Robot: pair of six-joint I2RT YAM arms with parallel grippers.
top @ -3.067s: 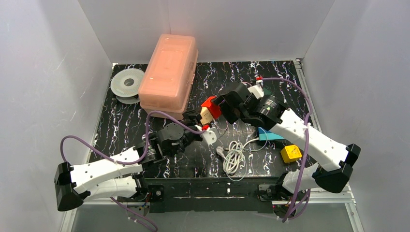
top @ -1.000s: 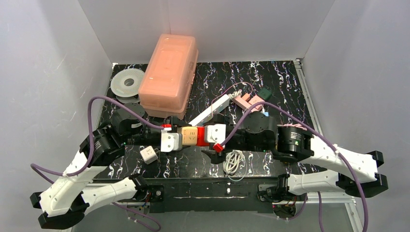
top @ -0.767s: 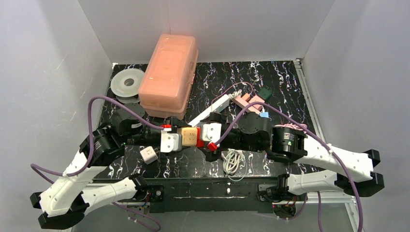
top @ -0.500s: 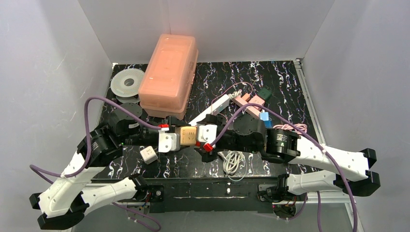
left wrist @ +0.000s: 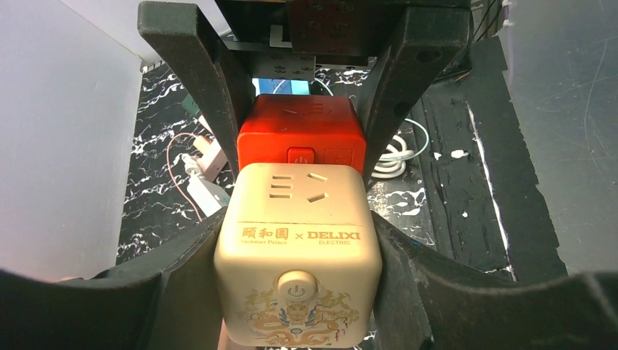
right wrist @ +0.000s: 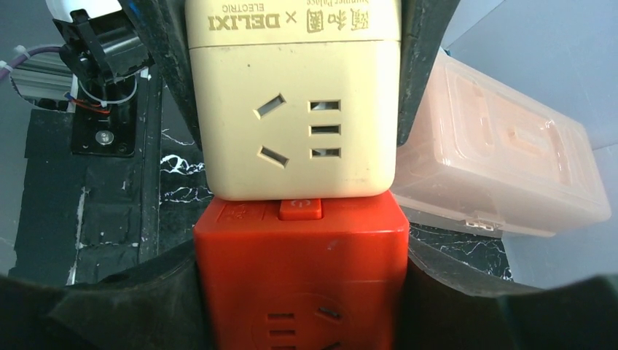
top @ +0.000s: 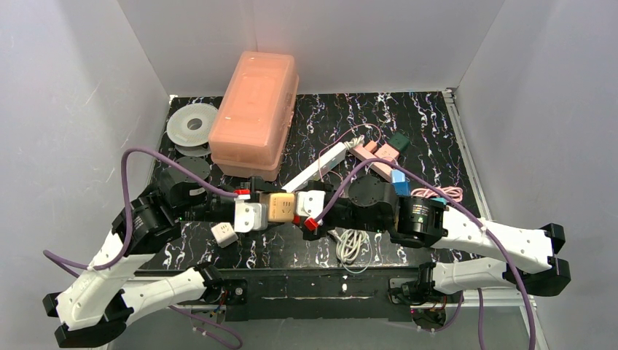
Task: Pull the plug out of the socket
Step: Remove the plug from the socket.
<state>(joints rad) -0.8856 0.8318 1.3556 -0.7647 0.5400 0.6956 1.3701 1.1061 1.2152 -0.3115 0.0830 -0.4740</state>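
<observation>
Now, the step: the two cube adapters are plugged together, and they need to be pulled apart.
Place: the joined pair sits between the two arms, above the front part of the black marbled table (top: 437, 131).
Cream Delixi cube socket (left wrist: 299, 270): it is on the left side of the pair, with its power button facing the left wrist camera.
Left gripper (left wrist: 299, 240): it is clenched on the cream Delixi cube socket, with its fingers (left wrist: 167, 292) pressed on two opposite sides.
Red cube plug (right wrist: 300, 292): it sits flush against the cream cube and no gap shows at the seam; the pins are hidden.
Right gripper (right wrist: 300, 262): it grasps the red cube plug from both sides, and its fingers (right wrist: 131, 292) seem to touch the plastic.
Progress: by my judgement the plug is not yet out.
Pull direction: straight along the common axis of the cubes, one arm holding and the other drawing away.
Avoid: twisting or tilting, because hidden pins probably jam.
Grip: both must be firm before pulling, as this smooth plastic can slip.
Risk: the release may be sudden, so the pull should be short and controlled.
</observation>
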